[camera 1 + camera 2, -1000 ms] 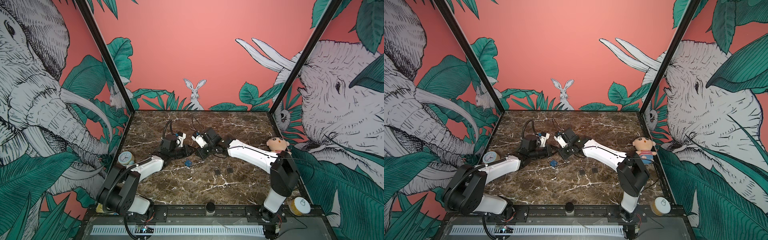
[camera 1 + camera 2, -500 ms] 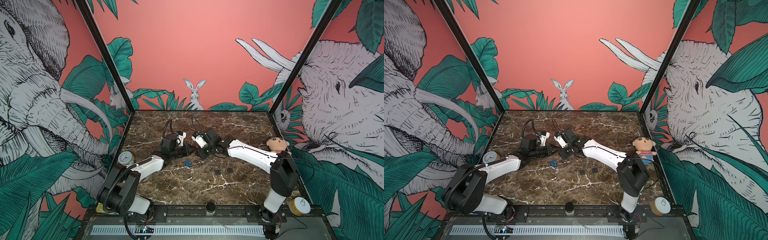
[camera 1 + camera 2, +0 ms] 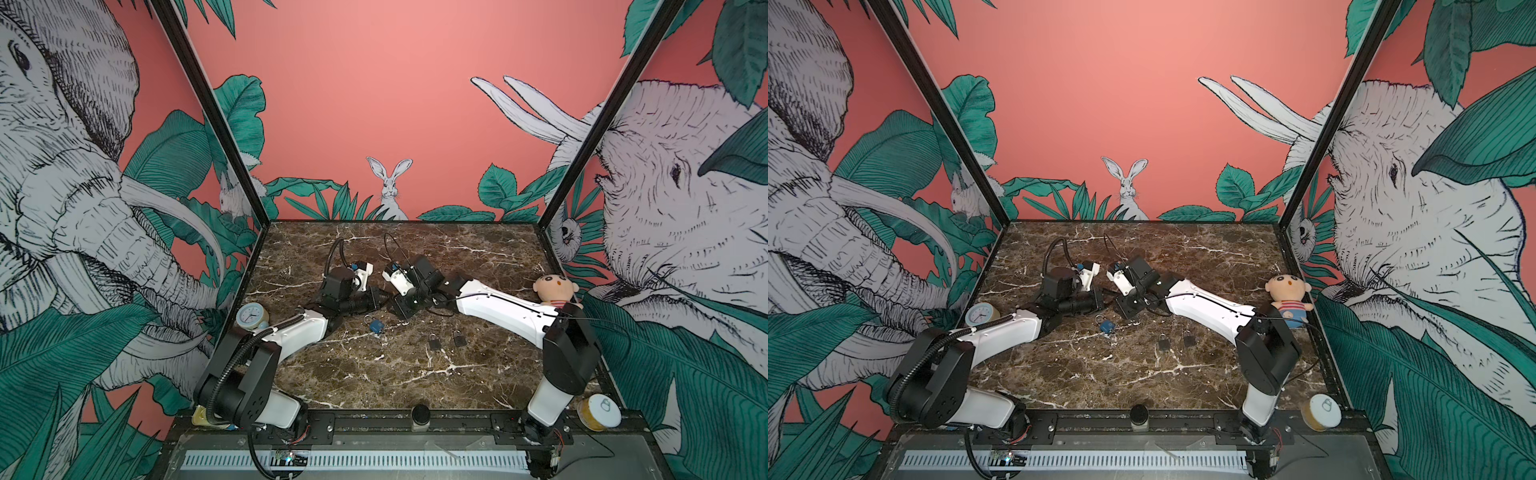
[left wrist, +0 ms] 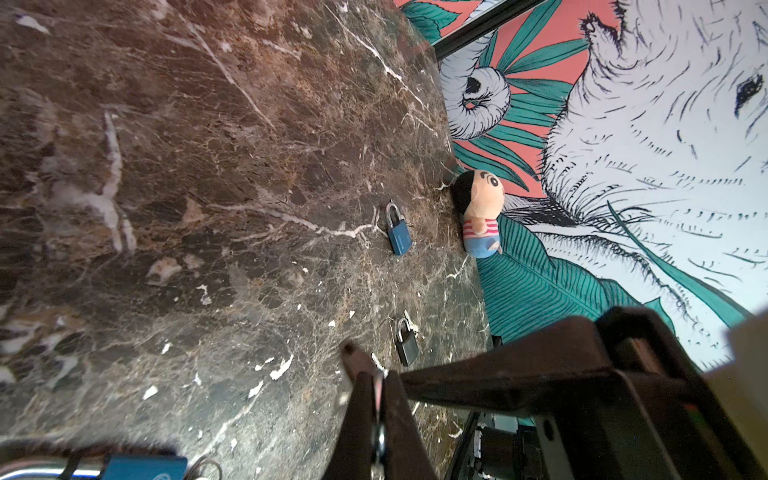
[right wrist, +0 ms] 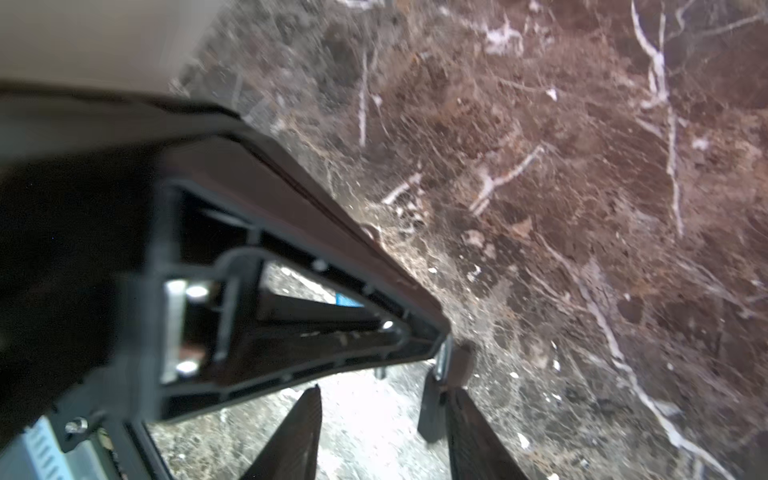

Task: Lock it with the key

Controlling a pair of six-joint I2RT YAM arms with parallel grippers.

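You are pinching the apparent key [image 4: 379, 432] in the left claw [image 4: 374, 374] near the blue padlock [image 3: 377, 326]; the right claw [image 5: 380, 365] is gaping, empty. Inserting and turning are waiting.

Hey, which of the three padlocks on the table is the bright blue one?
The leftmost padlock, lying on its own. The two dark padlocks sit side by side to its right.

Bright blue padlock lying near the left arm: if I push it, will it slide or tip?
The blue padlock seems to lie flat on the polished marble table, so it would probably slide, not roll or tip. Its metal shackle suggests it is rigid and fairly heavy for its size.
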